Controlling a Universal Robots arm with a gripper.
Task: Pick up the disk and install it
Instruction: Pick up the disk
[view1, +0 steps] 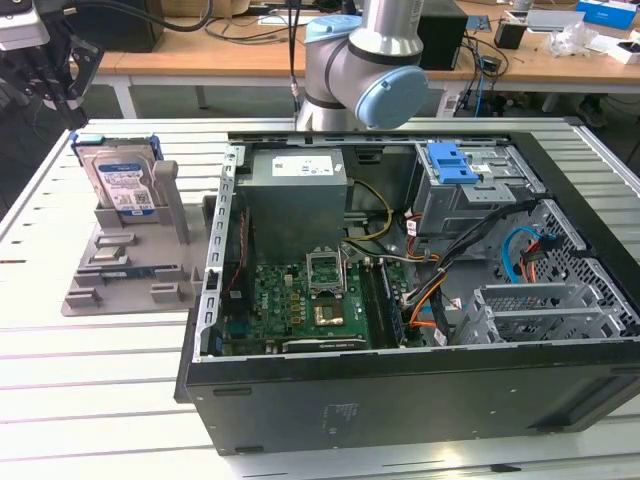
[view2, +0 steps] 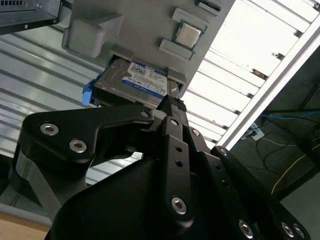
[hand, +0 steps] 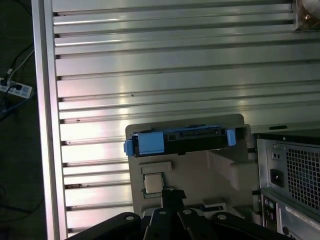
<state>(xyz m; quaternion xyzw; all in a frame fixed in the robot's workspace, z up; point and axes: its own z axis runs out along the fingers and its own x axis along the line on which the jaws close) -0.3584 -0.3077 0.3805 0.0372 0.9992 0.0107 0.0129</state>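
The gripper (view2: 172, 105) is held above a grey stand (view1: 130, 265), and its fingers are pressed together with nothing between them. The disk (view1: 122, 178) is found just below and ahead of the gripper. It is set upright on its edge in a slot of the stand, with its white-and-blue label turned outward. Its blue bracket (hand: 150, 143) is seen along the upper edge in the first wrist view. In the second wrist view the gripper's end is lined up close to the disk's near corner, though it appears to be apart from it rather than touching. A small square chip (view2: 188, 34) is seated in a recess of the same stand, also beneath the gripper. Well apart from the gripper, toward the exterior view's right, an open computer case (view1: 400, 400) is laid on its side on the slatted metal table (view1: 60, 380). Inside it a grey power supply (view1: 297, 195), a green circuit board (view1: 300, 305) and a blue latch (view1: 452, 162) are exposed.
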